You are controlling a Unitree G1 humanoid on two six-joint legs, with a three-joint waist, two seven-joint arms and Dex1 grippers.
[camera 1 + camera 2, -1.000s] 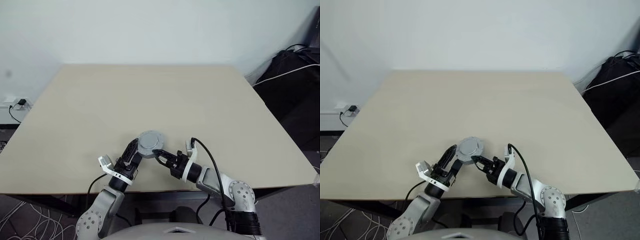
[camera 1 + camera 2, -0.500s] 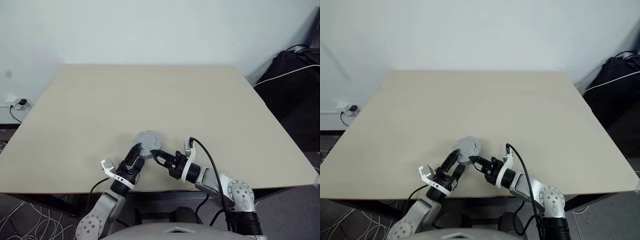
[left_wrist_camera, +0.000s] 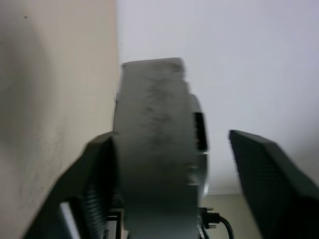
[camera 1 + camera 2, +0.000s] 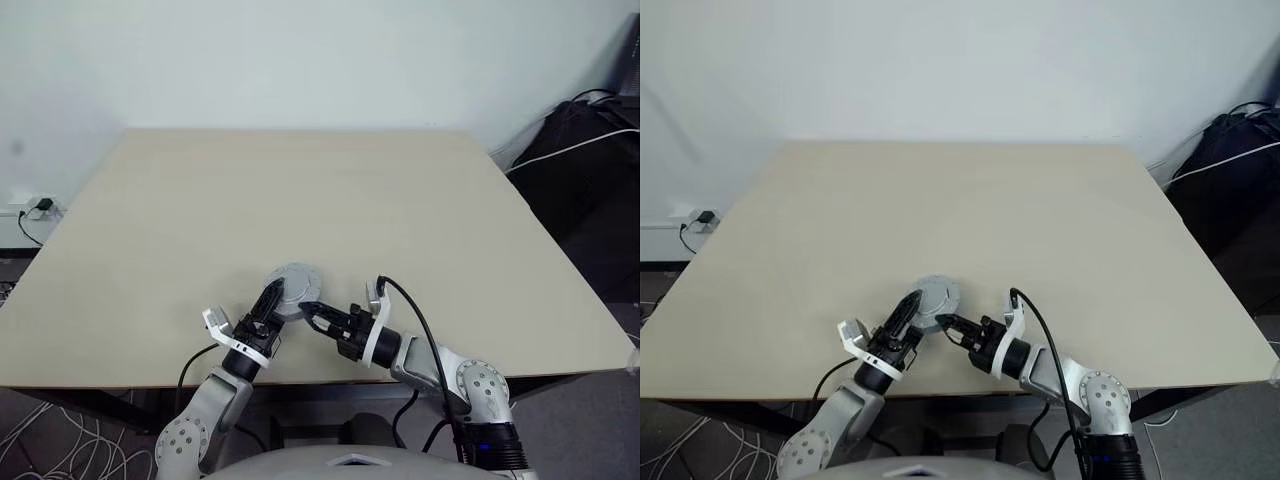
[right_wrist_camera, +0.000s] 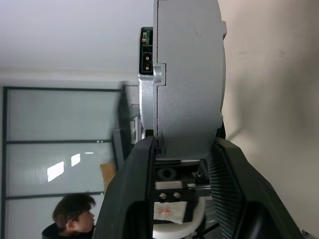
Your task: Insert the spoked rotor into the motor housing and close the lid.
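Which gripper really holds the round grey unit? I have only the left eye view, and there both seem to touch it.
Observer: The right wrist view shows the right gripper shut on the motor housing, with one finger against each flat face.
Operator: And what about the left one?
Observer: The left wrist view shows the left gripper open. One finger lies against the housing, and the other stands apart from it with a clear gap.

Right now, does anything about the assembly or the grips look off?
Nothing looks damaged. The closed motor assembly sits between both claws. The right claw clamps its edge; the left claw touches with one finger only, the other standing clear.
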